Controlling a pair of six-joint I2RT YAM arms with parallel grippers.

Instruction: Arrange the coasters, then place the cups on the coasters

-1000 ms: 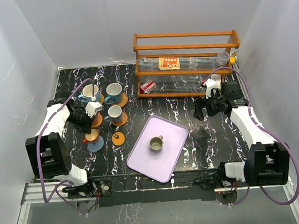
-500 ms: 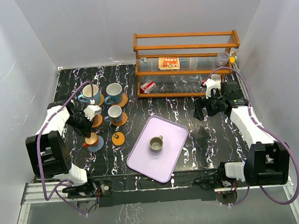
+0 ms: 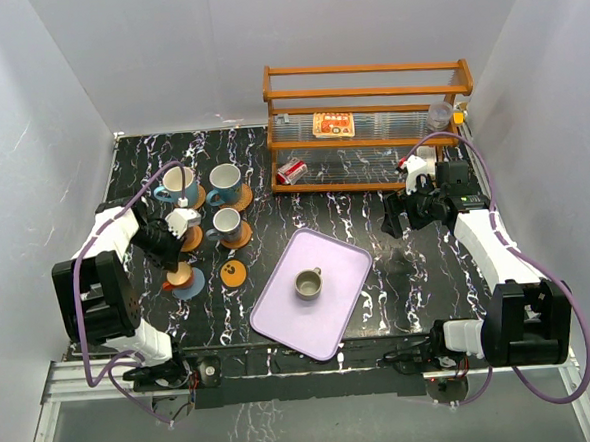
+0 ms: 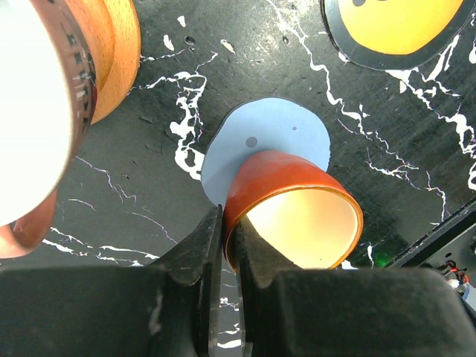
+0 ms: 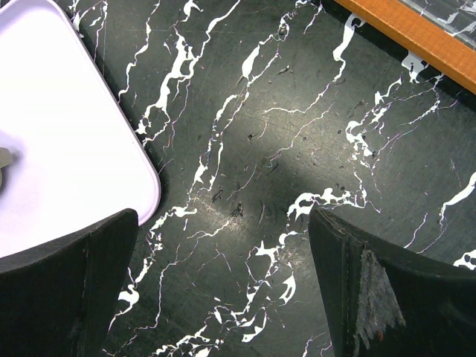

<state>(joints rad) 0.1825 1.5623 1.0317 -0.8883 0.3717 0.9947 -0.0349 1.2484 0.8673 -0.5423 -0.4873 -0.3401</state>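
Progress looks well past halfway — my left gripper [image 4: 227, 223] is pinched shut on the wall of the small orange cup [image 4: 297, 216], over the grey-blue coaster [image 4: 268, 134], while the dotted coaster [image 3: 236, 274] lies bare and the olive cup [image 3: 309, 283] waits on the lilac tray [image 3: 347, 258].

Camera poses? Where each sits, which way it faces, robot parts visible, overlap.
Top external: high behind the bases, looking down on the table; left arm and right arm show.
Left wrist: looks down past left gripper, shut on orange cup rim, grey-blue coaster under it.
Right wrist: looks down through the open right gripper at the table and lilac tray corner.
Shared: tray, top and right; cup, top and left.
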